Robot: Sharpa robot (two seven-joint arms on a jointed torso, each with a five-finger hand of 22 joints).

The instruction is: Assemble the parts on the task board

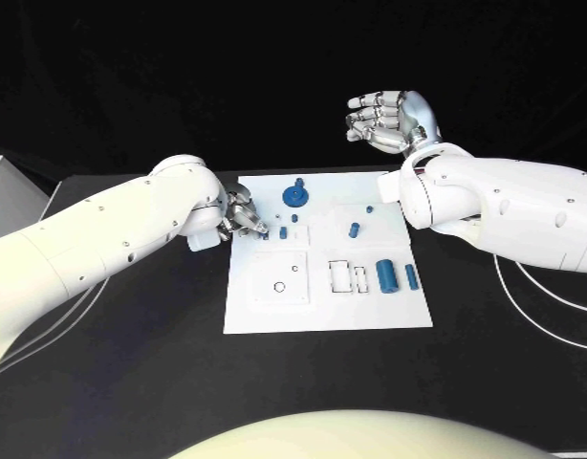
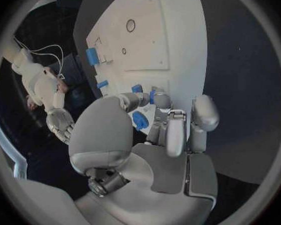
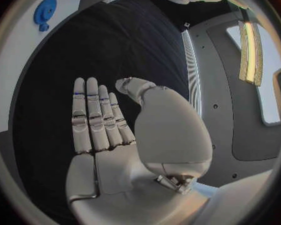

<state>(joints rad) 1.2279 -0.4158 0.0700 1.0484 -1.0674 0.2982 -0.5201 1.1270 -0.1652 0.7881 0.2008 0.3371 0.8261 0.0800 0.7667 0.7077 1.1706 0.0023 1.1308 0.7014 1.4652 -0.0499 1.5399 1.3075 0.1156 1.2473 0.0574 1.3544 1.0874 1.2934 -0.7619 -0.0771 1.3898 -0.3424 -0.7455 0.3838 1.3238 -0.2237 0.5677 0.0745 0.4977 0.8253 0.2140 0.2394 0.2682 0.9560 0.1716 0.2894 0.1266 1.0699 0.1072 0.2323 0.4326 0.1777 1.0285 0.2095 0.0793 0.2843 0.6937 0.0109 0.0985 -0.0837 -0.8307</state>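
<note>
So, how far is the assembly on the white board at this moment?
It looks like an early stage. A blue gear appears seated at the far edge of the task board. The left robot hand works at the board's left edge, its fingers around a small blue part. The right robot hand is raised off the board, holding nothing. Several blue pieces, such as the cylinder, still lie loose.

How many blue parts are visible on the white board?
At least 8: gear at the far edge; three small parts beside the left hand; two pegs mid-board; block and cylinder nearer. The hand may hide more.
</note>
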